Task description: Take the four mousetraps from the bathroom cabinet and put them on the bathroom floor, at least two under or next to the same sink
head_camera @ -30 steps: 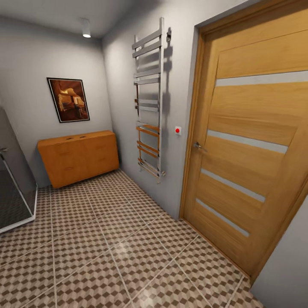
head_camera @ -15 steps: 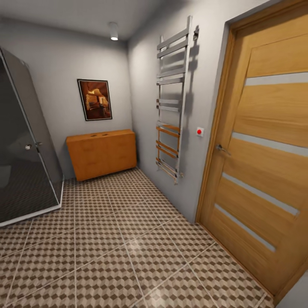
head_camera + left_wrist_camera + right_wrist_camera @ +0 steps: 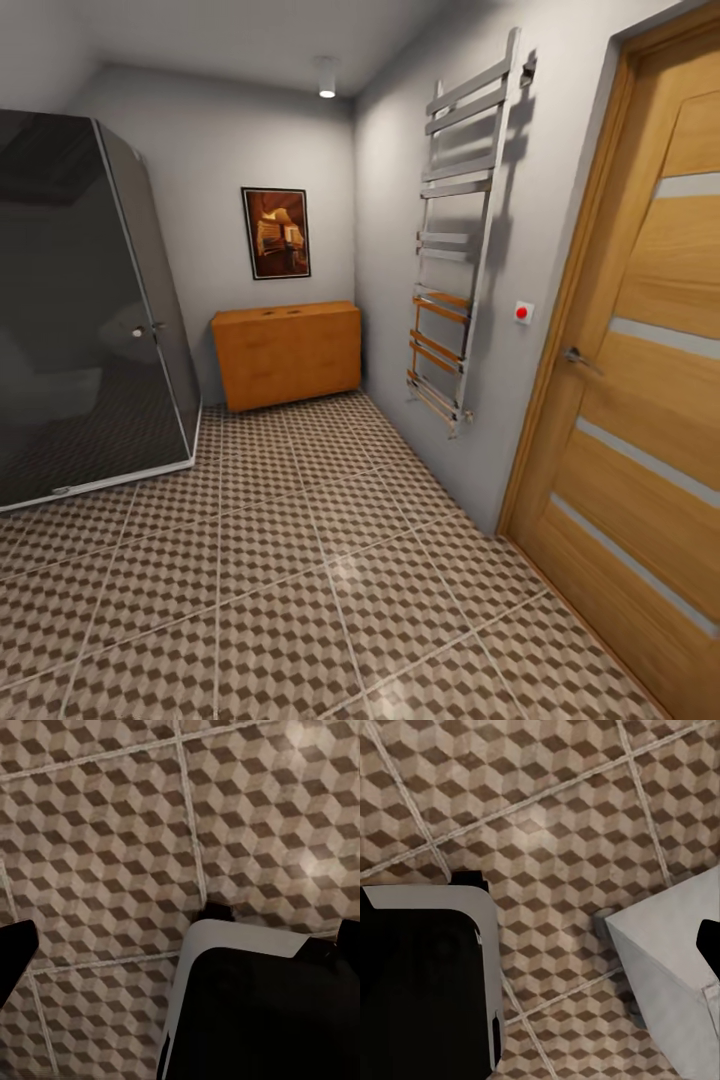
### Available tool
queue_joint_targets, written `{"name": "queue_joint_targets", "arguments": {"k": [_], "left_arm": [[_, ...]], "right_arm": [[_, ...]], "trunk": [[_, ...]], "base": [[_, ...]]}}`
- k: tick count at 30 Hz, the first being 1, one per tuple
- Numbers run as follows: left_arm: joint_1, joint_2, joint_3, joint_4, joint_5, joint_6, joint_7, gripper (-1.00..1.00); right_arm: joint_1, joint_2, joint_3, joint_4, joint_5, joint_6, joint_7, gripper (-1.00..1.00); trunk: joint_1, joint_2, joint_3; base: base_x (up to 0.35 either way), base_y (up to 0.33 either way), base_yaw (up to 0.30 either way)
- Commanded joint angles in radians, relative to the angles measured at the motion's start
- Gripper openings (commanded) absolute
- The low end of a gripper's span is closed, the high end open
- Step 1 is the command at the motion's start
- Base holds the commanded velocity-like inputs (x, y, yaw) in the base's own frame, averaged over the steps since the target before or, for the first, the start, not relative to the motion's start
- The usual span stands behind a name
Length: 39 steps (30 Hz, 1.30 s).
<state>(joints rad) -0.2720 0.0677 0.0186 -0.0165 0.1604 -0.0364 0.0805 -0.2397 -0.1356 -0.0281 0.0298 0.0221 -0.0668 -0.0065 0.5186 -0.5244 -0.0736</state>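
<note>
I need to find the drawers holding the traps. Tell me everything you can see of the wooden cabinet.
The cabinet is a wide, low chest in orange-brown wood with faint matching bar handles on its front. It looks shut. It stands upright on the patterned floor against the far wall, under a framed picture, its right end in the corner. Small marks dot its top.

I see the cabinet [image 3: 287, 354] against the far wall, in the corner. It is a wide orange-brown wooden chest and its drawers look closed. On its top there are some small dark marks, too small to identify. The bathroom floor [image 3: 300, 570], with its brown and cream cube tiles, reaches from me to the cabinet.
</note>
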Motion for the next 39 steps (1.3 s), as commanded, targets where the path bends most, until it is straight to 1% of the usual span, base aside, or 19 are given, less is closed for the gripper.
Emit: {"name": "queue_joint_targets", "arguments": {"k": [1,17,18,19,20,23,29,39], "left_arm": [[-0.001,0.000,0.001,0.001,0.006,-0.003,0.001,1.00],[-0.001,0.000,0.001,0.001,0.007,-0.003,0.001,1.00],[-0.001,0.000,0.001,0.001,0.007,-0.003,0.001,1.00],[-0.001,0.000,0.001,0.001,0.006,-0.003,0.001,1.00],[-0.001,0.000,0.001,0.001,0.006,-0.003,0.001,1.00],[-0.001,-0.002,0.001,0.001,0.007,-0.003,-0.001,1.00],[-0.001,-0.018,0.002,0.002,0.007,-0.003,-0.003,1.00],[-0.001,-0.041,0.001,0.005,0.008,-0.002,-0.004,1.00]], "right_arm": [[-0.001,0.000,-0.003,0.003,0.002,-0.006,-0.001,1.00],[-0.002,0.006,-0.002,0.002,0.005,-0.007,-0.005,1.00],[-0.002,0.009,-0.002,0.002,0.005,-0.007,-0.006,1.00],[-0.002,0.029,-0.002,0.001,0.008,-0.008,-0.009,1.00],[-0.002,0.029,-0.002,0.001,0.008,-0.008,-0.009,1.00],[-0.002,0.042,-0.002,0.001,0.009,-0.008,-0.012,1.00],[-0.003,0.052,-0.003,0.001,0.009,-0.008,-0.014,1.00],[-0.002,0.055,-0.003,0.001,0.006,-0.010,-0.016,1.00]], "trunk": [[0.000,-0.002,-0.002],[0.000,-0.002,-0.002],[0.000,-0.002,-0.002],[0.000,-0.002,-0.002],[0.000,-0.002,-0.002],[0.000,-0.002,-0.002],[0.000,-0.002,-0.002],[0.000,-0.002,-0.002]], "base": [[0.000,0.000,0.300],[0.000,0.000,0.300],[0.000,0.000,0.300],[0.000,0.000,0.300],[0.000,0.000,0.300],[0.000,0.000,0.300],[0.000,0.000,0.300],[0.000,0.000,0.300]]}}
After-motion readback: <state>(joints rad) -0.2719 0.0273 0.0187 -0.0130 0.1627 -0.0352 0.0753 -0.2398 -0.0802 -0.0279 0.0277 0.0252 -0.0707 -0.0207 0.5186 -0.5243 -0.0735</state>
